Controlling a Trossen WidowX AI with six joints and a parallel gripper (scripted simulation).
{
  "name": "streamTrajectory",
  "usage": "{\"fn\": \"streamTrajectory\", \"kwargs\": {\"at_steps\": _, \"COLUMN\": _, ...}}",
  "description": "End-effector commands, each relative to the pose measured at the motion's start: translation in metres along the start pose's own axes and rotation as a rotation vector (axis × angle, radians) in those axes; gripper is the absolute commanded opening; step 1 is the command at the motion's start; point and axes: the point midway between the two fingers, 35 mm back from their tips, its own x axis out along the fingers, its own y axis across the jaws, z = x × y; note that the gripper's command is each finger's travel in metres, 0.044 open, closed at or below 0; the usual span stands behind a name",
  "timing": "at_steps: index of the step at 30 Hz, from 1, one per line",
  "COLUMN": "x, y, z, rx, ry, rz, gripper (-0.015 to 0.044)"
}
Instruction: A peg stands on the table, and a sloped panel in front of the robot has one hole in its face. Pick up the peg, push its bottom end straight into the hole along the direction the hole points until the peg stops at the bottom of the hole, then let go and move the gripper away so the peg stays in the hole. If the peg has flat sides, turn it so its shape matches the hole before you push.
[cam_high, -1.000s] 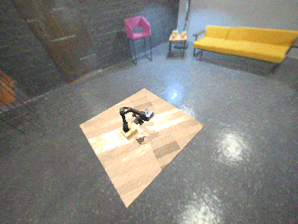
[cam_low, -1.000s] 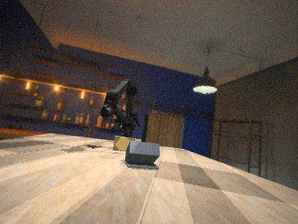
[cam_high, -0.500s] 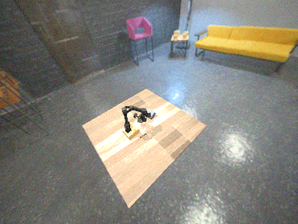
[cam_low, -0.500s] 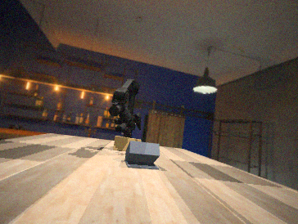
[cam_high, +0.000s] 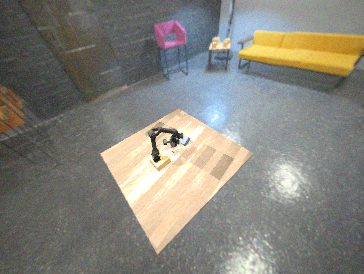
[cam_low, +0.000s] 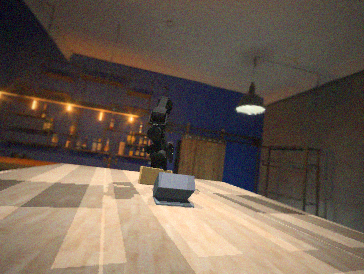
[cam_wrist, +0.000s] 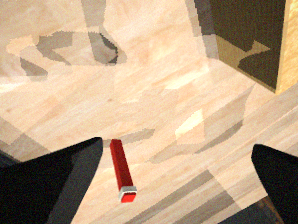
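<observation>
A red peg (cam_wrist: 122, 171) with a square cross-section stands on the wooden table (cam_wrist: 165, 75). In the wrist view I see it from above, its grey-rimmed top end nearest the camera. My gripper (cam_wrist: 176, 148) (cam_high: 173, 142) is open and empty above the table. The peg is close to the left finger, below the gripper and off centre between the fingers. The sloped blue-grey panel (cam_low: 173, 187) (cam_high: 184, 140) stands on the table in front of the arm. Its hole does not show in any view. The peg is too small to make out in the top and exterior views.
The arm (cam_low: 159, 135) (cam_high: 156, 142) stands on a tan base block (cam_low: 149, 175) (cam_high: 160, 163), whose edge also shows at the top right of the wrist view (cam_wrist: 290, 45). The table (cam_high: 165, 195) is a wooden slab on a dark floor.
</observation>
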Motion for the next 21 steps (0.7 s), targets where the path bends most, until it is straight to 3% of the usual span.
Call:
{"fn": "streamTrajectory", "kwargs": {"at_steps": 1, "x": 0.003, "y": 0.004, "z": -0.005, "rx": -0.108, "ry": -0.048, "rz": 0.017, "gripper": 0.044}}
{"fn": "streamTrajectory", "kwargs": {"at_steps": 21, "x": 0.018, "y": 0.015, "z": -0.046, "rx": -0.68, "ry": -0.287, "rz": 0.084, "gripper": 0.044}}
